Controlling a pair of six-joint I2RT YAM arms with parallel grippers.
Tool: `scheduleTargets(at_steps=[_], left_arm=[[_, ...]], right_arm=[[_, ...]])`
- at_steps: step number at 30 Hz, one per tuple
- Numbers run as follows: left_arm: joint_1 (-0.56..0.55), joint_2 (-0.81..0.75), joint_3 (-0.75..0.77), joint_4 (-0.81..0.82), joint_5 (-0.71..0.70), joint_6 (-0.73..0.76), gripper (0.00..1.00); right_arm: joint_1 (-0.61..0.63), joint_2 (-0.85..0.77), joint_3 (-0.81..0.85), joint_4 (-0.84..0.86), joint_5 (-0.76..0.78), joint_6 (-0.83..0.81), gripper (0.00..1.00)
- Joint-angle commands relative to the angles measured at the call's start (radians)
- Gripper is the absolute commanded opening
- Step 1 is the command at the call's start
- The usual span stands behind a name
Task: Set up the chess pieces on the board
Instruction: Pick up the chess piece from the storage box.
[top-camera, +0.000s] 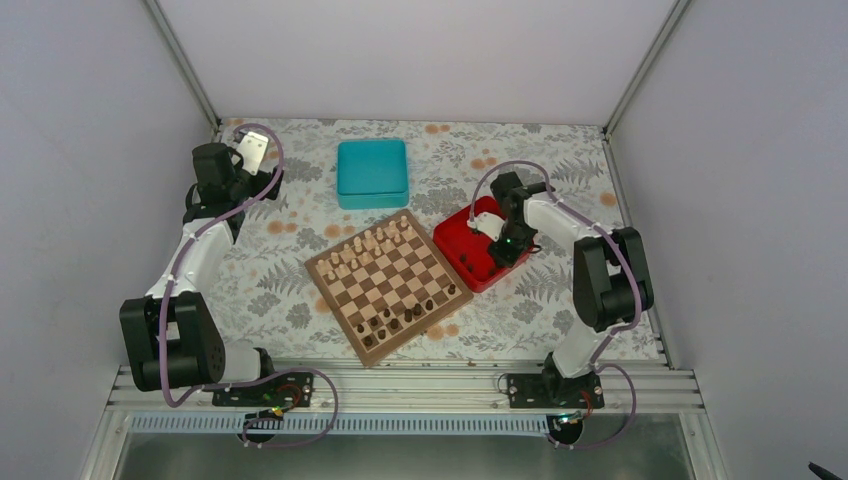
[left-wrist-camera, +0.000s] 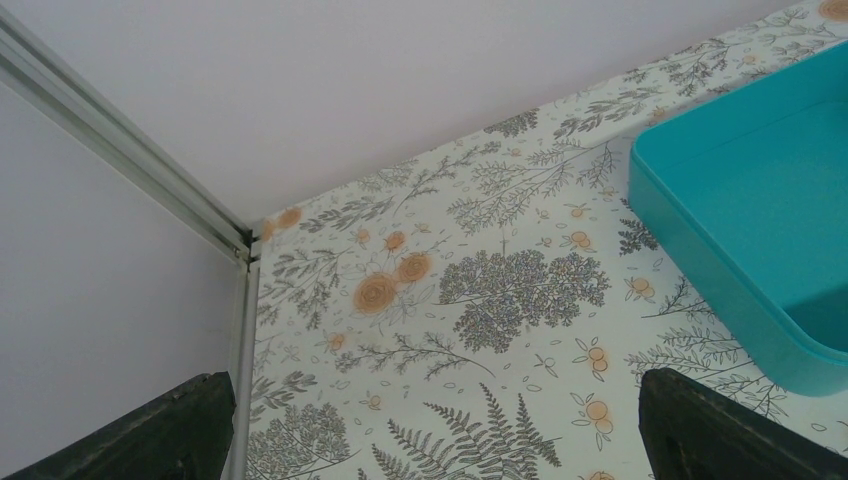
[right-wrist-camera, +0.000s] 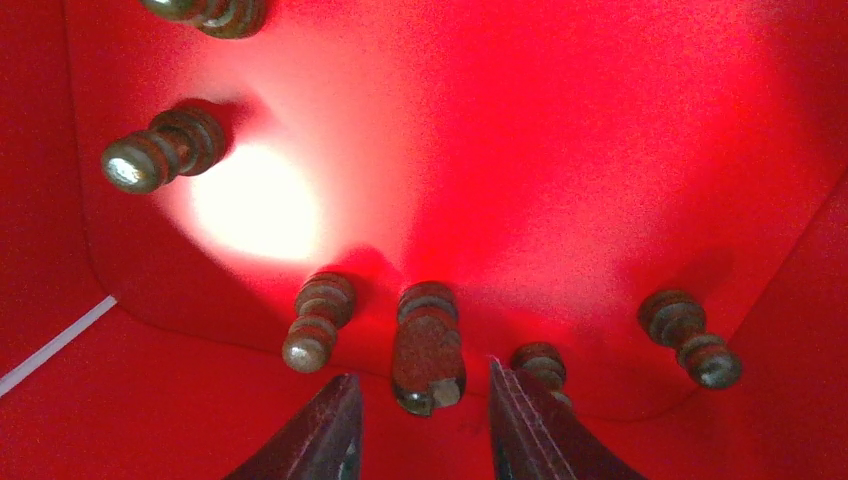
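The board (top-camera: 322, 270) lies slanted mid-table. Pale pieces stand on its far rows, and several dark chess pieces (top-camera: 400, 318) stand on its near rows. More dark pieces stand in the red tray (top-camera: 452, 232). My right gripper (top-camera: 499, 240) is down in that tray. In the right wrist view it (right-wrist-camera: 420, 385) is open, its fingers on either side of a tall dark piece (right-wrist-camera: 427, 340) without touching it. Other dark pieces (right-wrist-camera: 315, 322) (right-wrist-camera: 690, 335) stand beside it. My left gripper (top-camera: 250, 150) is open and empty at the far left corner, as the left wrist view (left-wrist-camera: 440, 445) also shows.
A teal box (top-camera: 372, 172) sits behind the board and also shows in the left wrist view (left-wrist-camera: 760, 220). The enclosure's walls and metal corner post (left-wrist-camera: 120, 150) are close to the left gripper. The tray wall (right-wrist-camera: 60, 330) rises close around the right gripper.
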Motion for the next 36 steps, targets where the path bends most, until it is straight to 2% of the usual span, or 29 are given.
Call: scheduleTargets(at_steps=[1, 14, 29, 36], left_arm=[[0.000, -0.011, -0.003, 0.017, 0.018, 0.000, 1.00], [0.000, -0.020, -0.005, 0.019, 0.018, -0.003, 1.00], [0.002, -0.026, -0.006, 0.020, 0.019, -0.003, 1.00], [0.002, -0.025, -0.003, 0.019, 0.017, -0.003, 1.00]], right_arm=[[-0.009, 0.023, -0.008, 0.000, -0.012, 0.011, 0.32], [-0.009, -0.016, 0.030, -0.013, -0.027, 0.013, 0.13], [0.011, -0.040, 0.214, -0.151, -0.018, -0.011, 0.10], [0.121, -0.050, 0.243, -0.187, -0.038, 0.001, 0.10]])
